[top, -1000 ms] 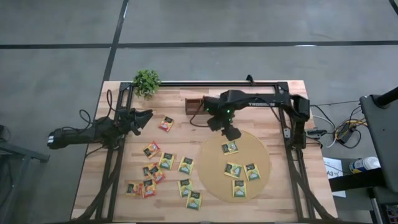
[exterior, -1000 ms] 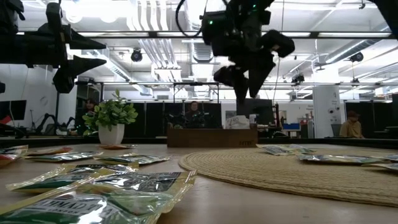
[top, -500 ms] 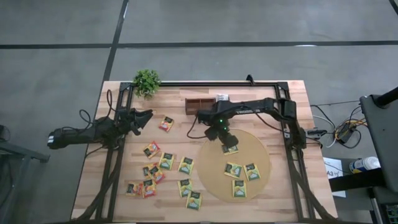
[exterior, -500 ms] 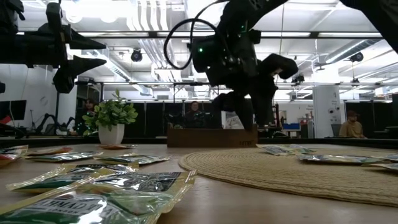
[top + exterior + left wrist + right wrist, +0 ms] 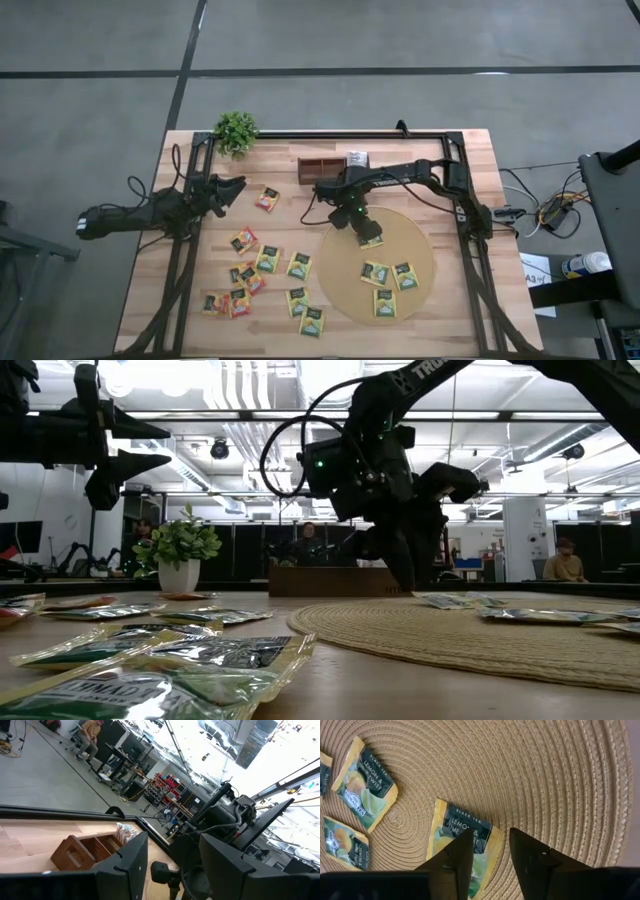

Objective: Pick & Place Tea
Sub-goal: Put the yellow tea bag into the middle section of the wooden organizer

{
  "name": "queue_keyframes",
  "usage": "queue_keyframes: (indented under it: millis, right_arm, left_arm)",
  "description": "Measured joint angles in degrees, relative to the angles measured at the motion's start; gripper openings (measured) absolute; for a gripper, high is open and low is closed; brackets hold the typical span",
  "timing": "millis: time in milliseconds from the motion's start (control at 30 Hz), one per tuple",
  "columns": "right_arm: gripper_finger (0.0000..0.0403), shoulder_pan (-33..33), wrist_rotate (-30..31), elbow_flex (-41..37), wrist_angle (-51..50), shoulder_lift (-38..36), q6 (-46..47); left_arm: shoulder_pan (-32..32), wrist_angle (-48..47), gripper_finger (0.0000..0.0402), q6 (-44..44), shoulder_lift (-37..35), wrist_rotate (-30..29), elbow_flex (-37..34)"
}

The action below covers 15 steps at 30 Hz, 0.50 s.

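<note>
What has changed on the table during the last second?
The right gripper came down from above the mat onto the yellow-green sachet near its back edge, and its fingers narrowed around one corner. The sachet is not lifted yet. The left gripper, the other sachets, the tray and the plant stayed as they were.

The right arm reaches out over the round mat (image 5: 428, 262), its fingers (image 5: 366, 236) low over a yellow-green tea sachet (image 5: 373, 241) at the mat's far edge. Three more sachets (image 5: 388, 283) lie on the mat on the near side of those fingers. The wooden tray (image 5: 320, 168) sits just beyond them on the bench (image 5: 470, 150). The left arm hangs at the bench's left side, its fingers (image 5: 232, 189) just beside an orange-red sachet (image 5: 267, 198). Loose sachets (image 5: 262, 280) spread across the bench nearer than those fingers. A small potted plant (image 5: 236, 131) stands in the far left corner.
</note>
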Motion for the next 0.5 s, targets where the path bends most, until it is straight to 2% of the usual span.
queue_keyframes:
  millis: [300,500]
  right_arm:
    - [0.012,0.0,0.1,-0.8,0.0,0.8,0.2]
    - [0.0088,0.0,0.2,-2.2,-1.1,0.8,0.4]
  left_arm:
    - [0.0,0.0,0.0174,-0.1,0.0,0.0,0.0]
    - [0.0,0.0,0.0174,-0.1,0.0,0.0,0.0]
